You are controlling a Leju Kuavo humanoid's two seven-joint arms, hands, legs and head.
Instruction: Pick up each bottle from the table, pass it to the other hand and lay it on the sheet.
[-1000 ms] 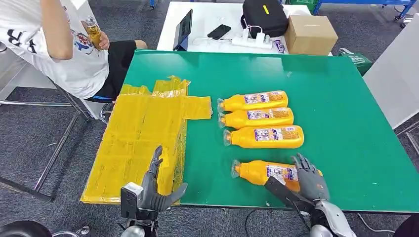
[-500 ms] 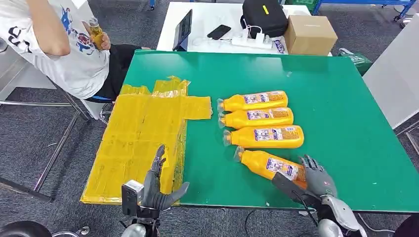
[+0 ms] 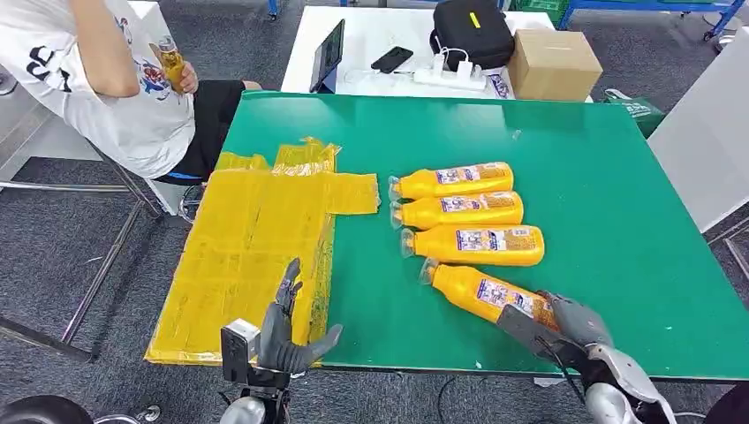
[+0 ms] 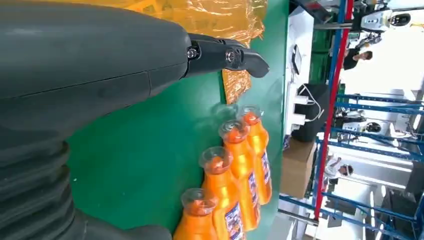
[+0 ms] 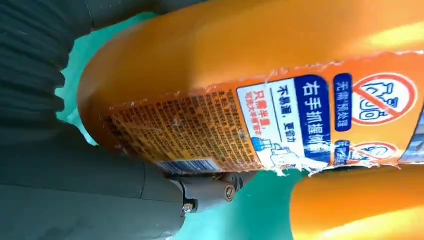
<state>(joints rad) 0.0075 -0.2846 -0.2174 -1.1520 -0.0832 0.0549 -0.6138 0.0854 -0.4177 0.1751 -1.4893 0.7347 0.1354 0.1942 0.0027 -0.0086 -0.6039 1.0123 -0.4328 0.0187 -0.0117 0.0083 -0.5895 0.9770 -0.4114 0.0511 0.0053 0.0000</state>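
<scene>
Orange detergent bottle, nearest of four [image 3: 488,295], lies angled on the green table [image 3: 618,203], base end in my right hand [image 3: 574,322], cap pointing toward the row of three other bottles [image 3: 459,214]. Right wrist view shows my thumb and fingers wrapped around its labelled body [image 5: 260,100]; I judge the grip made, though whether the bottle is clear of the table I cannot tell. Step in hand: pick-up of the first bottle. My left hand [image 3: 287,334] holds nothing, fingers spread, at the near table edge beside the yellow plastic sheet [image 3: 252,247]. Next calls for lifting, swinging left, and presenting the free cap end so my left hand can close on it.
</scene>
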